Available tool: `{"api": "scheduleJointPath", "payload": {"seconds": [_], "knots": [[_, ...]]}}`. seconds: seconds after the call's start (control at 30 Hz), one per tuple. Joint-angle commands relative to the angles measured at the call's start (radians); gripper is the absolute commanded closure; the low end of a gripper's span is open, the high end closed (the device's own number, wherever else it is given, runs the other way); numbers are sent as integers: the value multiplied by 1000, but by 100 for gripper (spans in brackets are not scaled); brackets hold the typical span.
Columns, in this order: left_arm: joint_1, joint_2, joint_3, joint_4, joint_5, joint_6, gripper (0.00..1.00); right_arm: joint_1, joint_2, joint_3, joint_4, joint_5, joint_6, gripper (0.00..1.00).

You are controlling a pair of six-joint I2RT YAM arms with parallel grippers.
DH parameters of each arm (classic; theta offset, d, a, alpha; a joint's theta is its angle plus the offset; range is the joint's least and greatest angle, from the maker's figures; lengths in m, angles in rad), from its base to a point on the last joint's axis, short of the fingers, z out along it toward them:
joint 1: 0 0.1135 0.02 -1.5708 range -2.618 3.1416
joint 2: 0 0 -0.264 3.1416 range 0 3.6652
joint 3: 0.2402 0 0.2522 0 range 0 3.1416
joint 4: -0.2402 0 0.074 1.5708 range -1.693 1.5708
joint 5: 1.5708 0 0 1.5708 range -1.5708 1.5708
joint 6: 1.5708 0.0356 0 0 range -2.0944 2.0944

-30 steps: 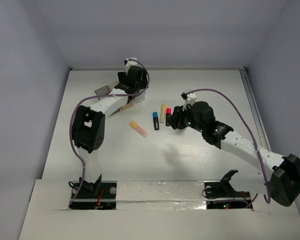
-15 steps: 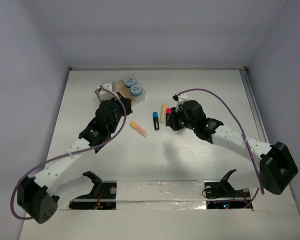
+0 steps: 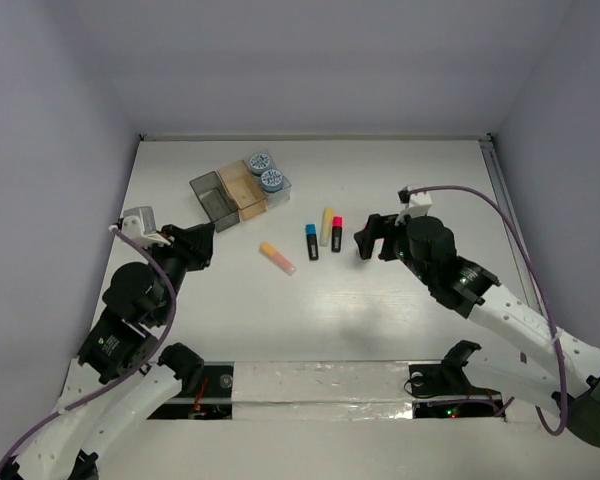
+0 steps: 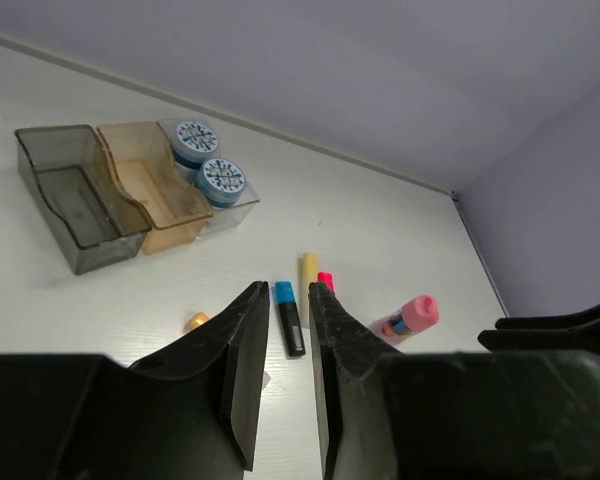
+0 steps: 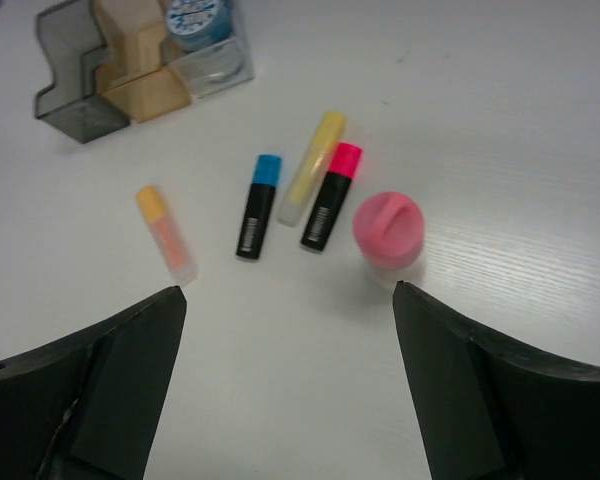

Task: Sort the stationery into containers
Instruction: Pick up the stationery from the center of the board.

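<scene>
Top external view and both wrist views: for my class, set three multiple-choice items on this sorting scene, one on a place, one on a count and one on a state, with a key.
1. Where are the two round blue-white tape rolls?
A) in the smoky grey plastic bin
B) in the clear plastic bin
C) in the tan-brown plastic bin

2. How many short stubby highlighters lie on the white table?
A) two
B) three
C) four

3. What is the state of the right gripper?
A) open, holding nothing
B) shut on the pink bottle
C) shut on a highlighter

Key:
1 B: both rolls sit inside the clear bin at the end of the row.
2 C: orange, blue-black, yellow and red-black ones lie there.
3 A: its fingers stand wide apart with nothing between them.
</scene>
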Motion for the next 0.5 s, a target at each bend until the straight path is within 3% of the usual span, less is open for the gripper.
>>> {"api": "scheduleJointPath", "payload": {"seconds": [0.0, 0.23, 0.47], "knots": [[-1, -50, -3, -58, -45, 39, 79, 4, -1, 21, -99, 206, 24, 9], [-1, -81, -43, -23, -34, 62, 71, -31, 180, 57, -92, 211, 38, 7], [17, -84, -48, -16, 9, 76, 66, -74, 295, 65, 35, 142, -6, 15]]}}
